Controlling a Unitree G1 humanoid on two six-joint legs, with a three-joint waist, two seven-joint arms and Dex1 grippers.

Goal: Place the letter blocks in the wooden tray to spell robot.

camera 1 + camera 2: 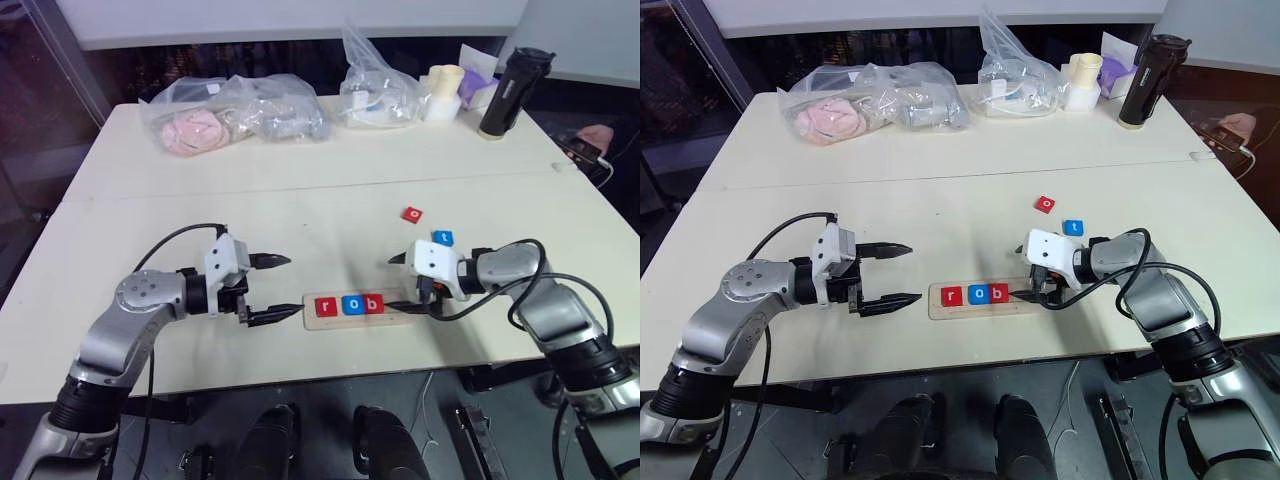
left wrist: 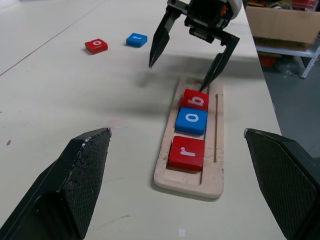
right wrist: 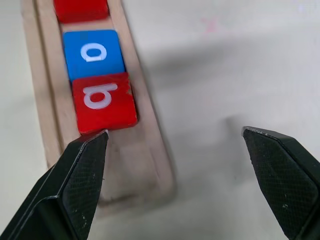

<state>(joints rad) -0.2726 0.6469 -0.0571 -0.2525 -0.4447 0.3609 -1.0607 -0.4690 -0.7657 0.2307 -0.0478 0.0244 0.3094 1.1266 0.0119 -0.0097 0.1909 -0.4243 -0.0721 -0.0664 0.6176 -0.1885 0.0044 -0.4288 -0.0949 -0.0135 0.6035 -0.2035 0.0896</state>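
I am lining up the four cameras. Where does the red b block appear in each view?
Left eye view: red b block, third in the wooden tray, beside the right gripper.
Right eye view: same slot.
Left wrist view: farthest of three tiles.
Right wrist view: just above one fingertip.
Shared landmark: the blue o block touching it.

Three letter blocks sit in a row in the wooden tray (image 2: 215,172). A red block (image 2: 187,153) bears a white "r", a blue block (image 2: 191,120) a white "o", and a red block (image 2: 195,99) a white "b". The "b" block lies right at one fingertip (image 2: 207,83) of the right gripper (image 2: 181,74). Beyond that gripper's other finger, loose on the table, a red block (image 2: 96,45) reads "o" and a blue block (image 2: 136,39) reads "t".
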